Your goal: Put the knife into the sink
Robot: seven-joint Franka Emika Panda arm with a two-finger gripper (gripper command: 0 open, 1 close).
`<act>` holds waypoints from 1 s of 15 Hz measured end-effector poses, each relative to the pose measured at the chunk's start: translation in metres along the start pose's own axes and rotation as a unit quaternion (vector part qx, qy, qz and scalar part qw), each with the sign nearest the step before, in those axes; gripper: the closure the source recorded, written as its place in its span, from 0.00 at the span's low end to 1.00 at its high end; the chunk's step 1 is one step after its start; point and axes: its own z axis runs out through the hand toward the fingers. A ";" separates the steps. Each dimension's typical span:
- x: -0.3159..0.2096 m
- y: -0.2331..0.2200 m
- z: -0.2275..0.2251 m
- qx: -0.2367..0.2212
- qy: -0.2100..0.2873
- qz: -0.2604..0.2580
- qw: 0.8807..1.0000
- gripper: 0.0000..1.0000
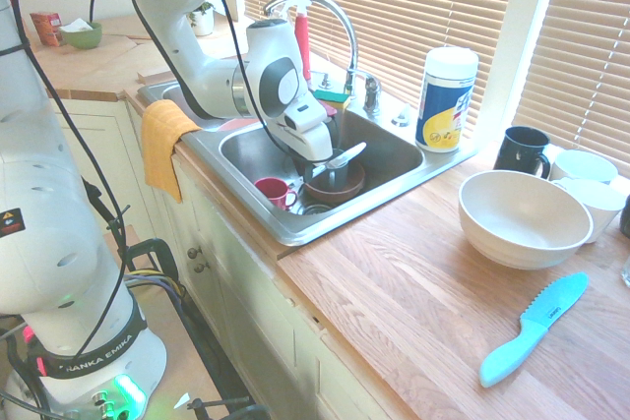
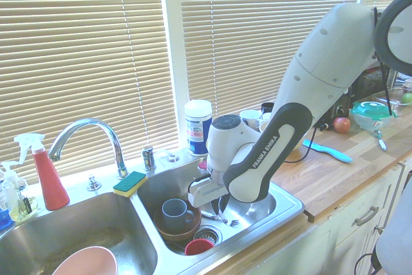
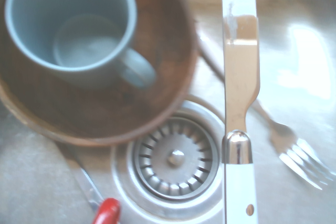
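Fingers [image 1: 317, 156] of mine are pinched tight on the knife [image 1: 340, 158], and I point steeply down into the sink [image 1: 285, 225]. From the first exterior view the knife juts out sideways from my grip, tilted a little upward, hanging above the sink's basin and not touching its floor. In the wrist view the knife [image 3: 240, 72] runs as a long shiny bar with a pale handle end, straight across the picture beside the drain [image 3: 176, 157].

Taking the drain as my landmark: a brown bowl [image 3: 100, 114] lies just beside it, its rim overlapping the drain's ring, and a grey-blue mug [image 3: 71, 22] stands inside that bowl. A fork [image 3: 294, 153] lies on the basin floor on the other side of the drain from the bowl, its tines pointing away from the bowl. A red cup [image 1: 273, 191] rests near the drain, toward the front wall of the sink.

Out on the bench [image 1: 423, 282], well apart from the drain, sit a large cream bowl [image 1: 517, 218] and a turquoise knife [image 1: 535, 328]. An orange cloth [image 1: 162, 145] hangs over the sink's front rim.
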 end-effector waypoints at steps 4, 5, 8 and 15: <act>0.016 -0.002 0.033 -0.010 -0.003 0.014 1.000 1.00; 0.021 -0.004 0.042 -0.013 -0.004 0.018 1.000 1.00; 0.028 -0.015 0.061 -0.014 -0.008 0.020 1.000 1.00; 0.037 -0.017 0.096 -0.026 -0.016 0.025 0.999 1.00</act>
